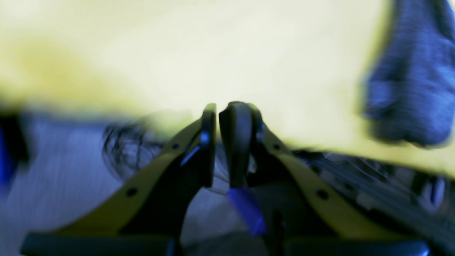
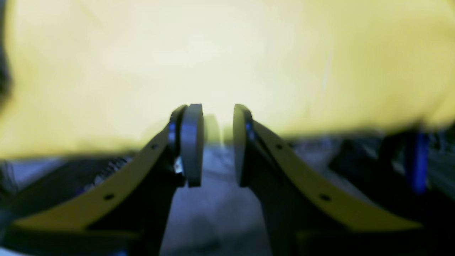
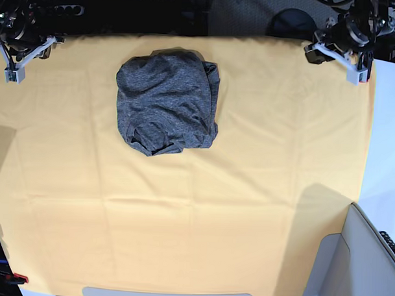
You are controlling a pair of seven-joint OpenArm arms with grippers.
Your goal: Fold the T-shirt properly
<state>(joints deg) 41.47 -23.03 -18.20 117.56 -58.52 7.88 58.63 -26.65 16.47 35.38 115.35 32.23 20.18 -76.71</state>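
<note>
The T-shirt is lying bunched in a rough bundle on the yellow cloth, toward the far side. The left gripper is hanging over the cloth's edge, fingers nearly touching, seemingly empty through the blur. The right gripper is showing a narrow gap, holding nothing.

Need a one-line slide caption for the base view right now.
Folded grey T-shirt lies on the yellow cloth; both arms moving at the far corners, holding nothing.

Base view: bright, even, sharp; soft shadows on the yellow cloth.
Wrist views: heavily motion-blurred, bluish tint, glare mid-frame.
</note>
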